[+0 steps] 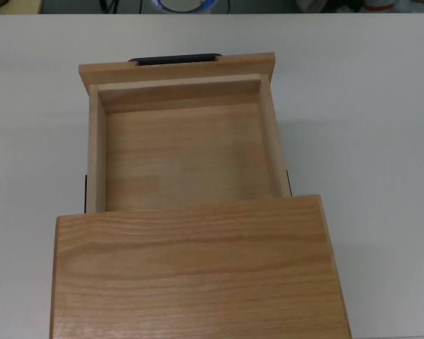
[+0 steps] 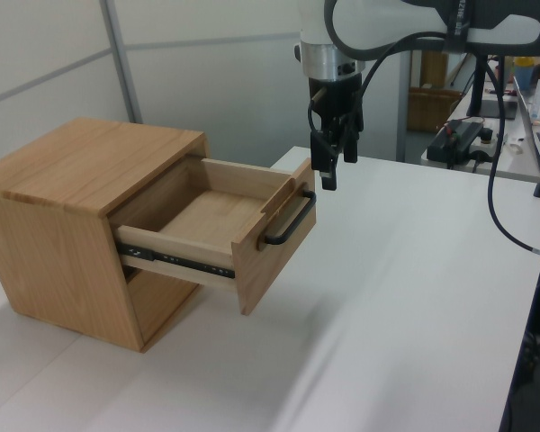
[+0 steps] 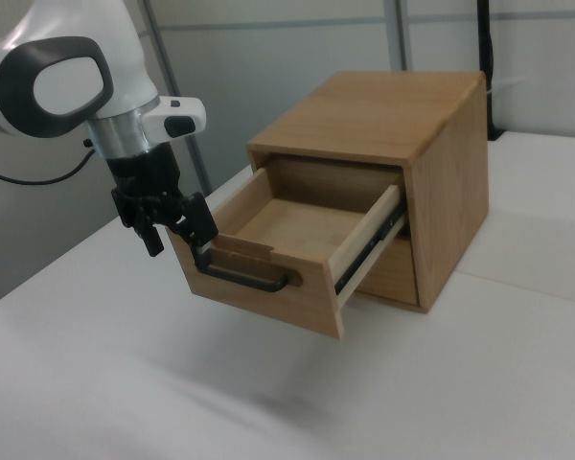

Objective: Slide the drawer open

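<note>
The white surface [image 2: 414, 297] fills most of the room's foreground, and on it sits a wooden box [image 2: 63, 234] with a grained flat top. Out of the box's front the drawer [image 2: 218, 220] stands pulled well out, riding on dark metal slide rails; in the top view its square tray [image 1: 180, 152] lies bare, most of its floor uncovered beyond the edge of the box top. The drawer's front panel is wider than the tray and carries a black bar handle [image 2: 288, 220] on its outer face.

The robot arm [image 3: 67, 86], white with dark joints, reaches down in front of the drawer. Its tool [image 2: 333, 166] hangs just above and slightly beyond the handle, apart from it, pointing downward. Its two black fingers [image 2: 327, 171] have a wide gap between them and hold nothing. In the right view the tool [image 3: 177, 225] sits close by the top corner of the front panel.
</note>
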### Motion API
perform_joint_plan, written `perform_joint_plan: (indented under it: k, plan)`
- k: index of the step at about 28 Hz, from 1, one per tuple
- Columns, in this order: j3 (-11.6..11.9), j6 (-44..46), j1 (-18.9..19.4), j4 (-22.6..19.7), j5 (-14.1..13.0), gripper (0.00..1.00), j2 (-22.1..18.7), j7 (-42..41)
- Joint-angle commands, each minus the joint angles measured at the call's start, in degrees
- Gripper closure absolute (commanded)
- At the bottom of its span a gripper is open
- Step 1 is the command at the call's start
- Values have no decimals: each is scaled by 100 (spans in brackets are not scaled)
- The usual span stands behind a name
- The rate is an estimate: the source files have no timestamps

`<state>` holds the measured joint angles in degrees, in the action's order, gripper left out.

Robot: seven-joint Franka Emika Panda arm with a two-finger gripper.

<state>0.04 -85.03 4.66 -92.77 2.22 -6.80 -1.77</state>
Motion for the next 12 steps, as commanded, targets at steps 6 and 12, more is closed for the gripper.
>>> perform_joint_plan:
  k: [6, 12]
  plan:
    - [40, 206, 26, 198, -20, 0, 83, -51]
    - [40, 206, 26, 198, -11, 0, 83, -42]
